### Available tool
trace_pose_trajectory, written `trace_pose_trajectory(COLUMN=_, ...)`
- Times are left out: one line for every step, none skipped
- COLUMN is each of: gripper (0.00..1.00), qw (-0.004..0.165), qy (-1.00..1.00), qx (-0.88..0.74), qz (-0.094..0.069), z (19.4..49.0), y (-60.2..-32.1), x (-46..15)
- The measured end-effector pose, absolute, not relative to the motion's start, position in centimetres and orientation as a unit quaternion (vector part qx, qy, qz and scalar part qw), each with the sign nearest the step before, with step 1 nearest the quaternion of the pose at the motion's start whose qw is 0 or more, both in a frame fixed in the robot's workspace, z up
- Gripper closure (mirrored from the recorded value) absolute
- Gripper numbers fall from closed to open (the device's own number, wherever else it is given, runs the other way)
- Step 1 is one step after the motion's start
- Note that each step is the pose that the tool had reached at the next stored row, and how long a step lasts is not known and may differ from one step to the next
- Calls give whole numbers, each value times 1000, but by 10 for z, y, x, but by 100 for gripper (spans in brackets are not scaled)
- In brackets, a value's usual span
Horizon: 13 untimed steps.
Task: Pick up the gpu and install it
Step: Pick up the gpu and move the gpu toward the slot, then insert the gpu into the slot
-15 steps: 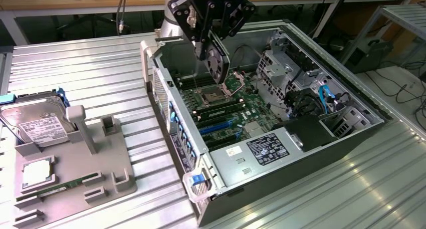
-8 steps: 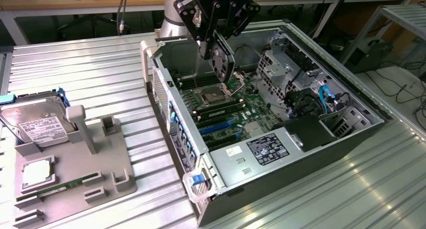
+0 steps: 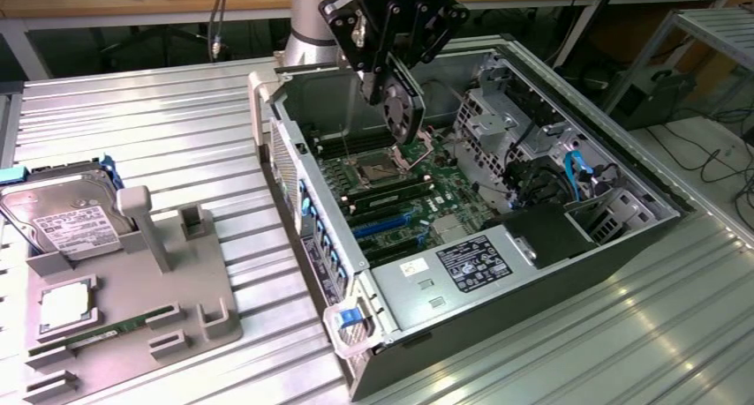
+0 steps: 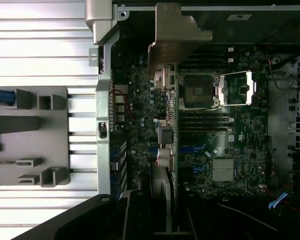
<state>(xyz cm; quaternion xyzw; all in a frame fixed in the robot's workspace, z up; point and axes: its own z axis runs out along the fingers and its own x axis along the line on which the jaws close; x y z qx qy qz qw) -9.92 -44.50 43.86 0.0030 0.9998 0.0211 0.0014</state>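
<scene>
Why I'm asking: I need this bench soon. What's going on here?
The robot arm's gripper is shut on the gpu, holding it on edge above the motherboard inside the open computer case. The card does not look seated in a slot. A hard drive rests on the gray tray beside the case.

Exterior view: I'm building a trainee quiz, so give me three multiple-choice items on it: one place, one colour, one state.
1. Where is the flat black gpu card with a round fan? A on the grey tray; B over the open metal computer case; C on the floor.
2. What colour is the flat cable inside the case? A blue; B yellow; C white.
3. The black gripper is: A open, empty; B resting on the table; C shut on the card.
Answers: B, it hangs over the case's open side; A, plainly blue; C, it grips the card from above.
</scene>
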Motion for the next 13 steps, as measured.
trace_pose_trajectory(gripper=72, qw=1, qy=1000, qx=3, qz=21, z=439, y=-445, x=-98)
trace_pose_trajectory(gripper=72, qw=1, qy=1000, qx=3, qz=21, z=438, y=-445, x=-94)
trace_pose_trajectory(gripper=72, qw=1, qy=1000, qx=3, qz=21, z=438, y=-445, x=-89)
trace_pose_trajectory(gripper=72, qw=1, qy=1000, qx=3, qz=21, z=438, y=-445, x=-86)
trace_pose_trajectory(gripper=72, qw=1, qy=1000, qx=3, qz=21, z=438, y=-445, x=-80)
trace_pose_trajectory(gripper=72, qw=1, qy=1000, qx=3, qz=21, z=437, y=-445, x=-75)
trace_pose_trajectory(gripper=72, qw=1, qy=1000, qx=3, qz=21, z=437, y=-445, x=-69)
trace_pose_trajectory(gripper=72, qw=1, qy=1000, qx=3, qz=21, z=436, y=-445, x=-62)
trace_pose_trajectory(gripper=72, qw=1, qy=1000, qx=3, qz=21, z=435, y=-445, x=-52)
trace_pose_trajectory(gripper=72, qw=1, qy=1000, qx=3, qz=21, z=434, y=-445, x=-42)
trace_pose_trajectory(gripper=72, qw=1, qy=1000, qx=3, qz=21, z=433, y=-445, x=-27)
trace_pose_trajectory(gripper=72, qw=1, qy=1000, qx=3, qz=21, z=433, y=-445, x=-18)
trace_pose_trajectory(gripper=72, qw=1, qy=1000, qx=3, qz=21, z=433, y=-445, x=-18)
